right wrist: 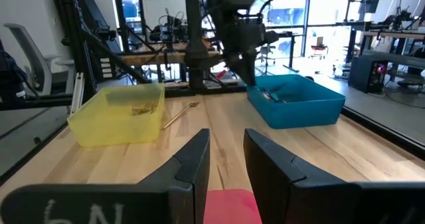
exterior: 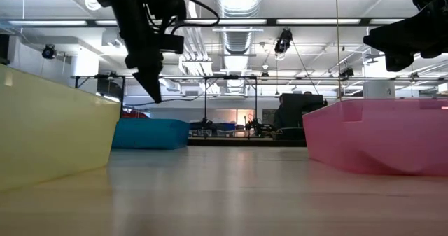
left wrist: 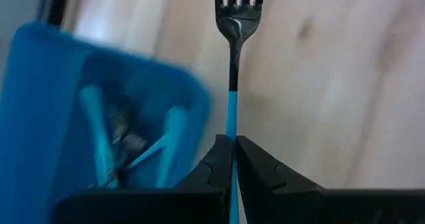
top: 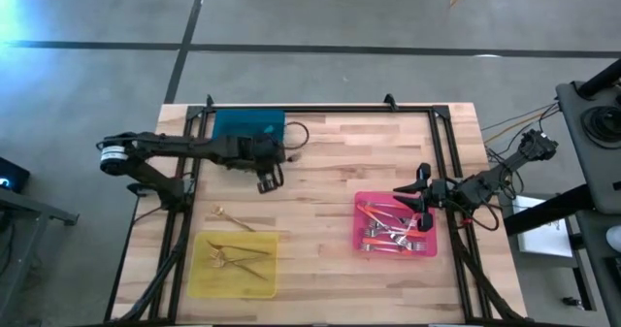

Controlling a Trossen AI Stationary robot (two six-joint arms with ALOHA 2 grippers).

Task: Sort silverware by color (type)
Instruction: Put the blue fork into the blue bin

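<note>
Beside the teal tray (top: 247,125), far left of table (top: 320,211) | left tool (left wrist: 234,151) pinches teal-handled fork (left wrist: 232,71) by its thin handle | right tool (right wrist: 226,159) spread above pink tray (top: 395,228) | risk: fork swivels, misses tray, from early release

The only writing is a few pale chalky marks on the dark body of the right gripper (right wrist: 224,159), seen in its own wrist view (they look like a "6" followed by an "N"); no other text is readable anywhere
</note>
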